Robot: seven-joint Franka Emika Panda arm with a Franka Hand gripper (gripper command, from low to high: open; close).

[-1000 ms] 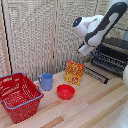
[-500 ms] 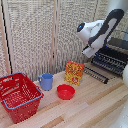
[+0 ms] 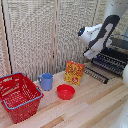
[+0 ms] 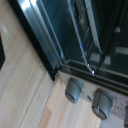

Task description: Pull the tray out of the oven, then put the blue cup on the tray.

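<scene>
The light-blue cup (image 3: 46,81) stands upright on the wooden table, between the red basket and the red bowl. The oven (image 3: 119,50) sits at the exterior view's right edge with its dark door (image 3: 96,74) folded down. The tray (image 3: 109,62), a rack of thin dark bars, is inside the oven. My gripper (image 3: 92,54) hangs at the end of the white-and-black arm, near the oven; its fingers are too blurred to read. The wrist view shows the oven door glass (image 4: 60,35) and two knobs (image 4: 73,90), with no fingers in it.
A red plastic basket (image 3: 19,96) stands at the exterior view's left. A red bowl (image 3: 65,91) and an orange-yellow box (image 3: 74,72) lie between the cup and the oven. A slatted screen (image 3: 40,35) closes off the back.
The arm has drifted slightly down and toward the exterior view's right, closer to the oven. The cup, bowl, box and basket have not moved.
</scene>
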